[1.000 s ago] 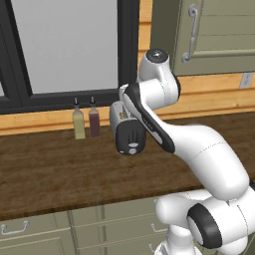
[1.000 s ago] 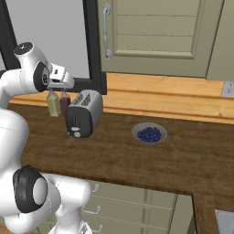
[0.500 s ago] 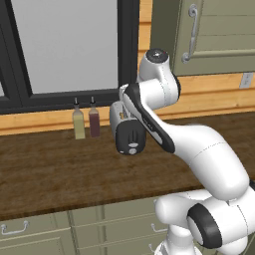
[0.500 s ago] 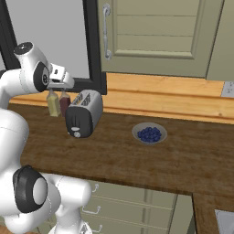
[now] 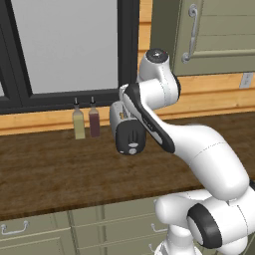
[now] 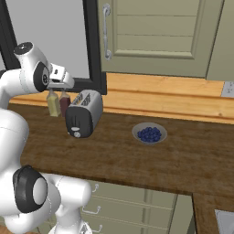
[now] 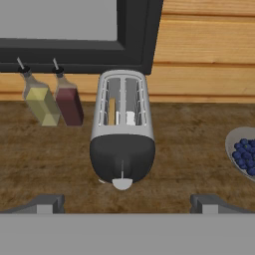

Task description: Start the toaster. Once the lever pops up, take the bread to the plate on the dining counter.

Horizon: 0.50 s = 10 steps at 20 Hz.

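Claw (image 7: 127, 201) spread wide, empty, poised above toaster (image 7: 122, 134) on bench (image 7: 189, 164); lined up on lever (image 7: 122, 175), bread (image 7: 112, 110) in slot.

Flat, even rendered light fills all views, bright and glare-free, with only a faint soft shadow under the toaster (image 7: 122, 137) on the worktop (image 7: 189, 149), edges slightly soft, no lens distortion.
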{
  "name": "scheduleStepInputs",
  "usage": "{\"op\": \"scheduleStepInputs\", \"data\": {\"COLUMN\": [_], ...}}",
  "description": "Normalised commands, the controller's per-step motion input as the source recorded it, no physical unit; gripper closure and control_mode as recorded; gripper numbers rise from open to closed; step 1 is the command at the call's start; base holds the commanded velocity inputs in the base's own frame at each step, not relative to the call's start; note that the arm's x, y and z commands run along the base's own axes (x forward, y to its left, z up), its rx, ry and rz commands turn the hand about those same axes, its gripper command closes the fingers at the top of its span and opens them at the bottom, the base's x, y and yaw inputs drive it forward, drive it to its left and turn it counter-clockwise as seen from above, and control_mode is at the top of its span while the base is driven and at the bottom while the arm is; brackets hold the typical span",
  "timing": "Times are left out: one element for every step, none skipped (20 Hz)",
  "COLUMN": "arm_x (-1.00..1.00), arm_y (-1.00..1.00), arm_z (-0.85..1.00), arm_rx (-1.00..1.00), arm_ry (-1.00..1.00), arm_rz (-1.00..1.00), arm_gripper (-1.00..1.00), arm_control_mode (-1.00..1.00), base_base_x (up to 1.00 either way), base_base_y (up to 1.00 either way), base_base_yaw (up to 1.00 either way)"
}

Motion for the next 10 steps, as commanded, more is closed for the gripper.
{"op": "scheduleStepInputs", "data": {"arm_x": [0.00, 0.00, 0.00, 0.00, 0.00, 0.00, 0.00, 0.00, 0.00, 0.00], "arm_y": [0.00, 0.00, 0.00, 0.00, 0.00, 0.00, 0.00, 0.00, 0.00, 0.00], "arm_z": [0.00, 0.00, 0.00, 0.00, 0.00, 0.00, 0.00, 0.00, 0.00, 0.00], "arm_rx": [0.00, 0.00, 0.00, 0.00, 0.00, 0.00, 0.00, 0.00, 0.00, 0.00], "arm_ry": [0.00, 0.00, 0.00, 0.00, 0.00, 0.00, 0.00, 0.00, 0.00, 0.00], "arm_rz": [0.00, 0.00, 0.00, 0.00, 0.00, 0.00, 0.00, 0.00, 0.00, 0.00], "arm_gripper": [-1.00, -1.00, -1.00, -1.00, -1.00, -1.00, -1.00, -1.00, -1.00, -1.00], "arm_control_mode": [-1.00, -1.00, -1.00, -1.00, -1.00, -1.00, -1.00, -1.00, -1.00, -1.00], "base_base_x": [0.00, 0.00, 0.00, 0.00, 0.00, 0.00, 0.00, 0.00, 0.00, 0.00], "base_base_y": [0.00, 0.00, 0.00, 0.00, 0.00, 0.00, 0.00, 0.00, 0.00, 0.00], "base_base_yaw": [0.00, 0.00, 0.00, 0.00, 0.00, 0.00, 0.00, 0.00, 0.00, 0.00]}}
